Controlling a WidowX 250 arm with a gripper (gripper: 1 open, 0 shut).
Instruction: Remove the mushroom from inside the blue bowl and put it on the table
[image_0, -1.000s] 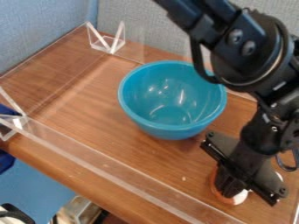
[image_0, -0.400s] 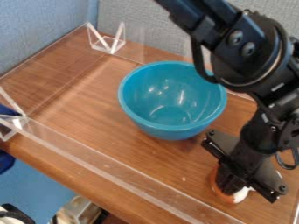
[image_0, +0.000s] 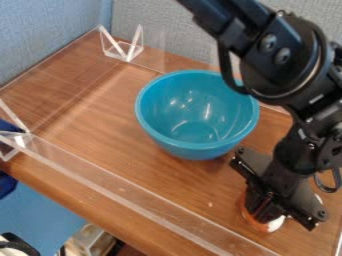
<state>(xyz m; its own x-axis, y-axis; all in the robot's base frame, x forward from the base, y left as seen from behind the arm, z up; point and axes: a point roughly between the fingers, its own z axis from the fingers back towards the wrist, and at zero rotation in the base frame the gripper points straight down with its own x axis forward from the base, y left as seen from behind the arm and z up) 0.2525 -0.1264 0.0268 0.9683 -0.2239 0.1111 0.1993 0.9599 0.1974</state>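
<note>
Even, bright light; glossy highlights inside blue bowl (image_0: 197, 115); low resolution, perhaps slight blur.

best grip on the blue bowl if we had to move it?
Pinch the near-left rim of the blue bowl from above. It sits upright with its mouth open and that side clear; the gripper and mushroom crowd the lower right.

There was one blue bowl (image_0: 197, 117), one mushroom (image_0: 267, 221), one robot arm with a single gripper (image_0: 267, 214), one table (image_0: 94, 105), and two clear corner brackets (image_0: 123, 45).
</note>
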